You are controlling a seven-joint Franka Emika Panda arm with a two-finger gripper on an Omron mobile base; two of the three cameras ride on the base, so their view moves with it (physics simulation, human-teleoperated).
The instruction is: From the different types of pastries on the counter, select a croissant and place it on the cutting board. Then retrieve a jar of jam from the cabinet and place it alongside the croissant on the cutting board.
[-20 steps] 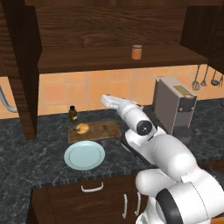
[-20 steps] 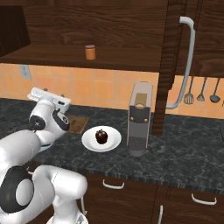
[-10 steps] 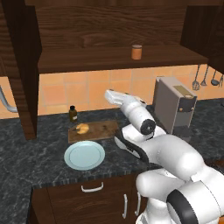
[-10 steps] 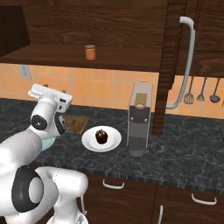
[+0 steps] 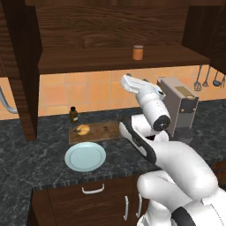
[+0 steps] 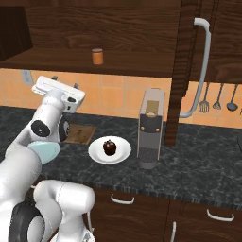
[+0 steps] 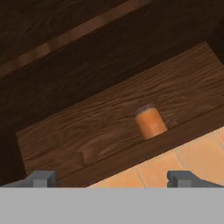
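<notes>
Golden on brown, at your far left: the croissant [image 5: 82, 129] already lies on the left end of the board [image 5: 98, 132], so by the look of it the jam is the step in hand. A dark bottle [image 5: 73, 114] stands just behind the board and a pale plate [image 5: 85, 156] sits in front of it. Moving right, the gripper [image 7: 112, 178] is raised above the counter [image 5: 26, 154], pointing up toward the cabinet [image 5: 110, 57]; its two tips stand wide apart with nothing between them. The jar [image 7: 150, 122] waits upright on the shelf, near the front edge, well apart from the tips. Further right on the counter sit the cupcake [image 6: 109, 147] on its white plate and the coffee machine [image 6: 150, 127].

Expect the jar to be rigid, smooth and likely slick, with some weight for its size, and breakable if dropped. Take it around the straight side wall, mid-height below the lid, jaws level, and close firmly before you draw it off the shelf.
</notes>
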